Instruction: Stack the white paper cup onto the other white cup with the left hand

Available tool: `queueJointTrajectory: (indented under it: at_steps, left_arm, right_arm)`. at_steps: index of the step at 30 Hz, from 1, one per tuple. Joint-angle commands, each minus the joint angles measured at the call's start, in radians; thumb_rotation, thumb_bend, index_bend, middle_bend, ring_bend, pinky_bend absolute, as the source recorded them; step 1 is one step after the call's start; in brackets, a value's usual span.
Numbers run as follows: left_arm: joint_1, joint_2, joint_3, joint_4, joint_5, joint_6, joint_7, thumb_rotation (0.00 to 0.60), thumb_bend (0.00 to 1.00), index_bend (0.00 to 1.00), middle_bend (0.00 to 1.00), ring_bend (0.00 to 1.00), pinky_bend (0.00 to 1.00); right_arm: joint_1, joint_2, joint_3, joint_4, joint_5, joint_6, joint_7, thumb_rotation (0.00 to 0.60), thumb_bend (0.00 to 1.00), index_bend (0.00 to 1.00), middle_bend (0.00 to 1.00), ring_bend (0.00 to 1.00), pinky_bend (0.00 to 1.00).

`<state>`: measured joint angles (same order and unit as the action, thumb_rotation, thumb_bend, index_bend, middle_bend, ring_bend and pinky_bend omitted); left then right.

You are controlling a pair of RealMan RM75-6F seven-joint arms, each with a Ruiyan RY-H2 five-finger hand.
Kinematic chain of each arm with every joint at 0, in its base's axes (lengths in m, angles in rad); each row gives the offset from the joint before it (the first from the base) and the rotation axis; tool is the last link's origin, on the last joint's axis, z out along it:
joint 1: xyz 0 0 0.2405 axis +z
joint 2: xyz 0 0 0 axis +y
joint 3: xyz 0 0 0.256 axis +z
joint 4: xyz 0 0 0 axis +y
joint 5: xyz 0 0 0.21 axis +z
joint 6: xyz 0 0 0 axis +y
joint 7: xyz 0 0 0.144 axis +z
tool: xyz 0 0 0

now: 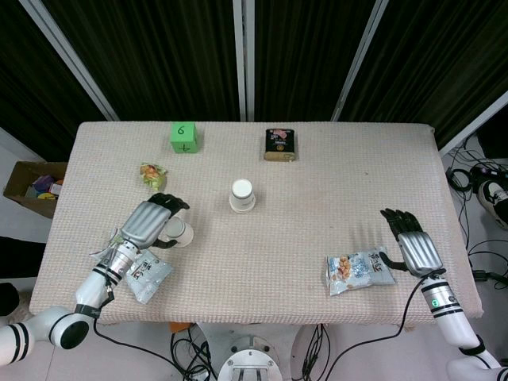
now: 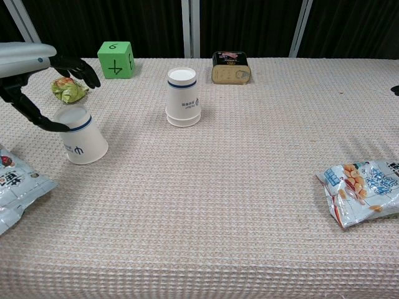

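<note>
High head view down over the whole table (image 1: pixel 317 159); low, nearer chest view across it.

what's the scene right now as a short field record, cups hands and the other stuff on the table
near cup: upside down, upright, under the left hand
target cup: upside down, upright, mid table, untouched
left hand: over the near cup, fingers around it; firm grip cannot be told
right hand: raised above the table, holding nothing
stacked: not yet
others: green cube, dark tin, snack bag
</note>
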<state>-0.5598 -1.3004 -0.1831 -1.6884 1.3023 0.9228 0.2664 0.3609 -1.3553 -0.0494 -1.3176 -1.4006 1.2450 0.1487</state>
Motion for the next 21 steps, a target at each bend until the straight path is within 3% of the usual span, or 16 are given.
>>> queueJointTrajectory:
  at_steps: [1,13,21]
  left_arm:
    - [-0.009,0.005,0.011,-0.002,-0.022,-0.013,0.010,0.600,0.16,0.24,0.22,0.18,0.18]
    - [-0.041,-0.020,0.038,0.050,-0.093,-0.034,0.016,0.600,0.22,0.29,0.28,0.21,0.18]
    - [-0.057,-0.045,0.038,0.082,-0.092,-0.034,-0.045,0.600,0.30,0.41,0.43,0.33,0.19]
  right_arm:
    - [-0.005,-0.001,0.006,0.006,-0.004,-0.004,0.005,0.600,0.26,0.00,0.07,0.00,0.00]
    - [-0.036,-0.008,0.027,0.032,-0.015,-0.009,0.035,0.600,0.26,0.00,0.07,0.00,0.00]
    - [-0.050,-0.018,0.036,0.048,-0.021,-0.020,0.049,0.600,0.26,0.00,0.08,0.00,0.00]
